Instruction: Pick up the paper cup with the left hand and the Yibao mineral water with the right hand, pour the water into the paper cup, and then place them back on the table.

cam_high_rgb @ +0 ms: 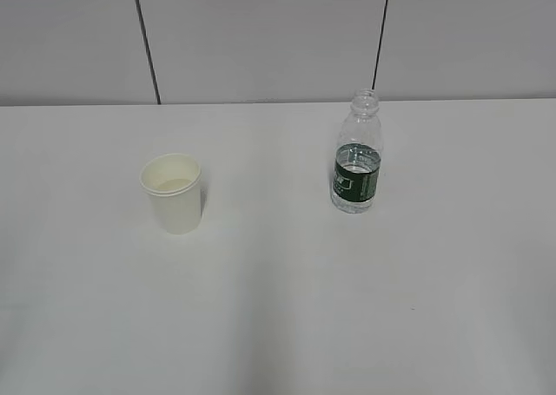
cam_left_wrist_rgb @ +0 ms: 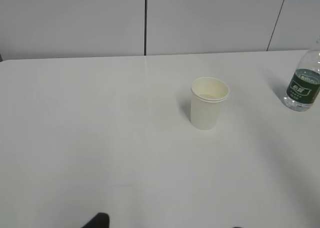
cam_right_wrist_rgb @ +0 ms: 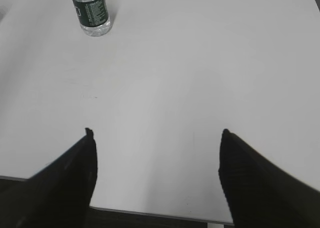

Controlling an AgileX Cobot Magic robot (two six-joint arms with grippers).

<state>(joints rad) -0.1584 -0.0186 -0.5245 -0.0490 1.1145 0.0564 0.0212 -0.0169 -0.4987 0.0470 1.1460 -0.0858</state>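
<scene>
The white paper cup [cam_high_rgb: 174, 194] stands upright on the table [cam_high_rgb: 278, 317], left of centre. The Yibao mineral water [cam_high_rgb: 357, 156] stands upright to its right, capless, with a dark green label and clear water low in it. Neither arm shows in the exterior view. In the left wrist view the paper cup [cam_left_wrist_rgb: 209, 103] is well ahead and the bottle [cam_left_wrist_rgb: 302, 87] is at the right edge. Only the fingertips of my left gripper [cam_left_wrist_rgb: 166, 224] show at the bottom edge, wide apart with nothing between them. My right gripper [cam_right_wrist_rgb: 157, 135] is open and empty over the table's front edge, the bottle [cam_right_wrist_rgb: 91, 10] far ahead to its left.
A grey panelled wall [cam_high_rgb: 261, 39] with dark vertical seams runs behind the table. The table's near edge [cam_right_wrist_rgb: 150, 211] lies just under my right gripper's fingers. About a bottle's height of bare tabletop separates cup and bottle.
</scene>
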